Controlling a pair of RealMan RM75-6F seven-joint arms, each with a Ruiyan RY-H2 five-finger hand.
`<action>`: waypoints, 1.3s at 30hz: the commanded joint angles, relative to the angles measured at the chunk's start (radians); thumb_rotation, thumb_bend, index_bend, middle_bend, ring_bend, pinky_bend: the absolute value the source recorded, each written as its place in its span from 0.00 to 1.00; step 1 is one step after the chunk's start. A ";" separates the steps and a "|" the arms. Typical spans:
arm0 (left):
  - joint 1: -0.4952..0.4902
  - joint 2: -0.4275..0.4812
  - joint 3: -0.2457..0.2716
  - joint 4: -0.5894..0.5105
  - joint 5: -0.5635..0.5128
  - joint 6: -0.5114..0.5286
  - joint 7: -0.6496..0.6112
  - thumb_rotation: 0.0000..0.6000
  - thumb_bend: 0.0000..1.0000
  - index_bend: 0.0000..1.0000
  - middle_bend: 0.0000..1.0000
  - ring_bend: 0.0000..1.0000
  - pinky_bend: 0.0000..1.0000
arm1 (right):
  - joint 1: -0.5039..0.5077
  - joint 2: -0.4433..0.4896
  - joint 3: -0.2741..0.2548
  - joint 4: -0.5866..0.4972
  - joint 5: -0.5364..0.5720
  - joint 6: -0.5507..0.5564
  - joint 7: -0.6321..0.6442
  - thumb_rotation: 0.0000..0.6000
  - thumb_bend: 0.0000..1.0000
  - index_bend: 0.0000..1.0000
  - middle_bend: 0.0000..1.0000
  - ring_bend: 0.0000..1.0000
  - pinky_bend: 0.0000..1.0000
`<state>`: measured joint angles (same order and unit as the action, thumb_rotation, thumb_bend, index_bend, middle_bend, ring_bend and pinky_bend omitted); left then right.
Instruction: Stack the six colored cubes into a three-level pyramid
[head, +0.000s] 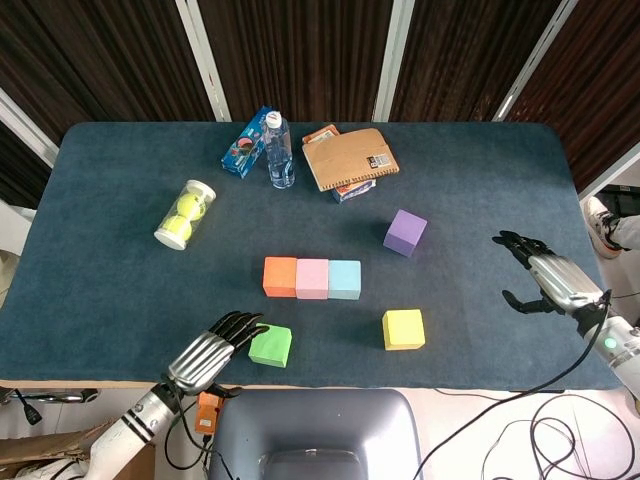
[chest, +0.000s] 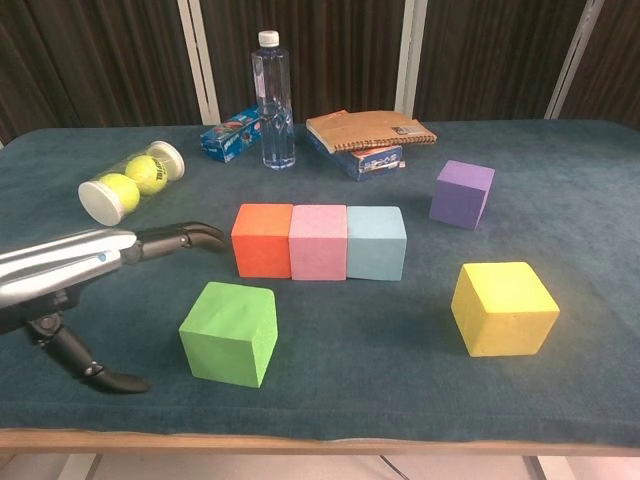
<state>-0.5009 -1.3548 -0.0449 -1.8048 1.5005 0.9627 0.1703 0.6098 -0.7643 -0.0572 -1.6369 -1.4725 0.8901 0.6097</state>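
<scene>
An orange cube, a pink cube and a light blue cube stand side by side in a row mid-table. A green cube sits near the front edge, a yellow cube to its right, and a purple cube behind. My left hand hovers open just left of the green cube, fingers stretched toward it without touching; the chest view shows the left hand too. My right hand hangs open over the table's right side, away from every cube.
At the back stand a clear water bottle, a blue box, and a brown notebook on another box. A tube of tennis balls lies at the left. The table's front edge runs close to the green cube.
</scene>
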 joint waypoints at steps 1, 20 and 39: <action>-0.048 -0.069 -0.050 0.018 -0.141 -0.064 0.099 1.00 0.16 0.15 0.00 0.00 0.07 | -0.004 -0.005 0.006 0.018 -0.022 -0.008 0.025 1.00 0.37 0.00 0.00 0.00 0.00; -0.165 -0.180 -0.079 0.106 -0.375 -0.095 0.232 0.89 0.19 0.21 0.00 0.00 0.07 | -0.007 -0.023 0.009 0.094 -0.096 -0.059 0.132 1.00 0.37 0.00 0.00 0.00 0.00; -0.204 -0.107 -0.088 0.035 -0.540 -0.096 0.211 0.82 0.25 0.45 0.00 0.00 0.07 | -0.022 -0.032 -0.001 0.132 -0.134 -0.052 0.179 1.00 0.37 0.00 0.00 0.00 0.00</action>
<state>-0.7024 -1.4715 -0.1264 -1.7597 0.9689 0.8672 0.3921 0.5888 -0.7961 -0.0584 -1.5053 -1.6062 0.8379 0.7878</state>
